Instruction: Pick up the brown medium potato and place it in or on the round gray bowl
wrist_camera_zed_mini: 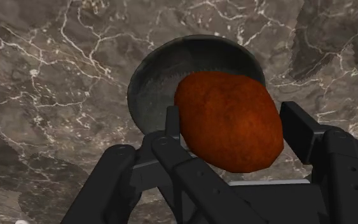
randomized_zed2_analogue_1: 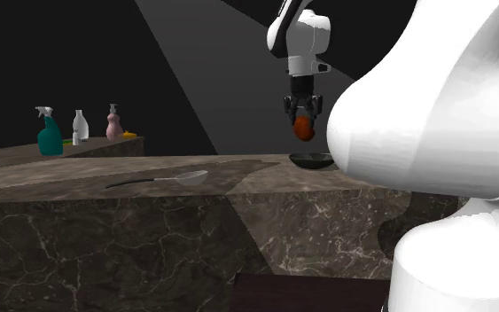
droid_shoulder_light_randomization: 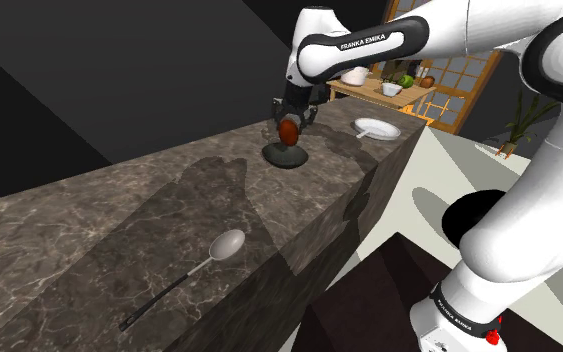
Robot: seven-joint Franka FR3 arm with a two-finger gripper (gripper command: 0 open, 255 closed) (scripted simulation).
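Observation:
My black gripper (droid_shoulder_light_randomization: 291, 122) (randomized_zed2_analogue_1: 302, 115) (wrist_camera_zed_mini: 233, 121) hangs above the dark marble counter (droid_shoulder_light_randomization: 119, 220), shut on a reddish-brown potato (droid_shoulder_light_randomization: 288, 132) (randomized_zed2_analogue_1: 305, 130) (wrist_camera_zed_mini: 228, 121). One finger (wrist_camera_zed_mini: 170, 124) presses each side of the potato, which bulges out below the fingertips. Directly beneath it, with a small gap, sits the round dark grey bowl (droid_shoulder_light_randomization: 272, 154) (randomized_zed2_analogue_1: 313, 161) (wrist_camera_zed_mini: 165, 76) on the counter. In the wrist view the potato covers part of the bowl's inside.
A long-handled spoon (droid_shoulder_light_randomization: 219, 250) (randomized_zed2_analogue_1: 181, 178) lies on the counter toward the shoulder view's lower left. A white dish (droid_shoulder_light_randomization: 377, 128) rests near the counter's far end. Bottles (randomized_zed2_analogue_1: 79, 128) stand on a farther counter. The counter edge drops off toward the stand.

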